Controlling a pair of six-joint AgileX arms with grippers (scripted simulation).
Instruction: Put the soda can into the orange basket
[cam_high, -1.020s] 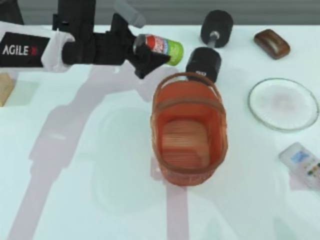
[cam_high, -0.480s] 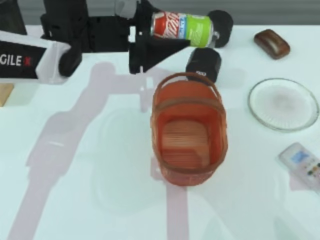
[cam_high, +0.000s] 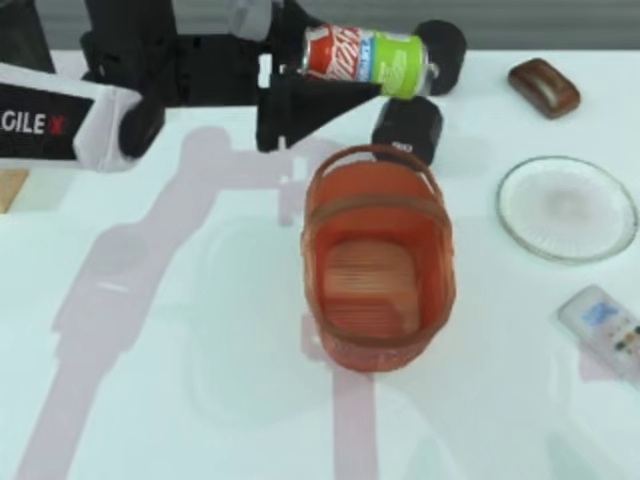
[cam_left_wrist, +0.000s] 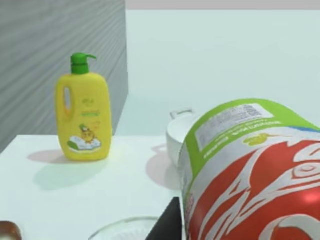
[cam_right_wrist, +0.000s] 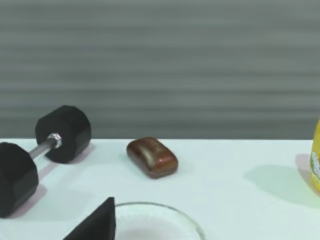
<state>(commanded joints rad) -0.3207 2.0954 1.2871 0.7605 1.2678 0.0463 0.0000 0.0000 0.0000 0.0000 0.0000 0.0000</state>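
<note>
The soda can (cam_high: 365, 58), red and lime green, lies on its side in the air at the back of the table, with my left gripper (cam_high: 312, 58) shut on its red end. In the left wrist view the can (cam_left_wrist: 255, 175) fills the near corner beside one black fingertip (cam_left_wrist: 170, 222). The orange basket (cam_high: 312, 262) stands upright mid-table, in front of the can and slightly to its right, its handle (cam_high: 375, 205) across the top. My right arm is outside the top view. Its wrist view shows a single black fingertip (cam_right_wrist: 97, 222) far to one side, with nothing held.
A black dumbbell (cam_high: 408, 128) lies just behind the basket, partly under the can. A brown soap bar (cam_high: 543, 87), a clear glass plate (cam_high: 567, 208) and a remote (cam_high: 605, 325) lie on the right. A wooden block (cam_high: 10, 175) sits at the left edge. A yellow bottle (cam_left_wrist: 84, 115) stands far off.
Over the second my left gripper lifted the can up and to the right, toward the dumbbell. In the last half second it barely moved.
</note>
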